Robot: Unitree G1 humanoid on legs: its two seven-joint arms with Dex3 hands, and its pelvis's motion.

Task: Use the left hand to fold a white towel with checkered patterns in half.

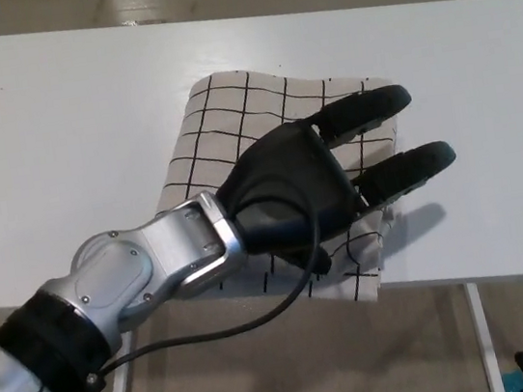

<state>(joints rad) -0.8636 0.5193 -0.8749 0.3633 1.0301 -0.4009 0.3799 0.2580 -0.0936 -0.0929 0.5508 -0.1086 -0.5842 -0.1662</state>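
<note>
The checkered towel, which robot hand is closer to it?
Left. The left hand is right over the towel, fingers spread apart across it. The right hand is only just in view, at the bottom-right corner.

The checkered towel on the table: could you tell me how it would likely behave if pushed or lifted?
The towel looks floppy: it lies in soft wrinkles. It probably bunches rather than slides when pushed, and seems light. Its near edge overhangs the table, so it might slip off.
</note>
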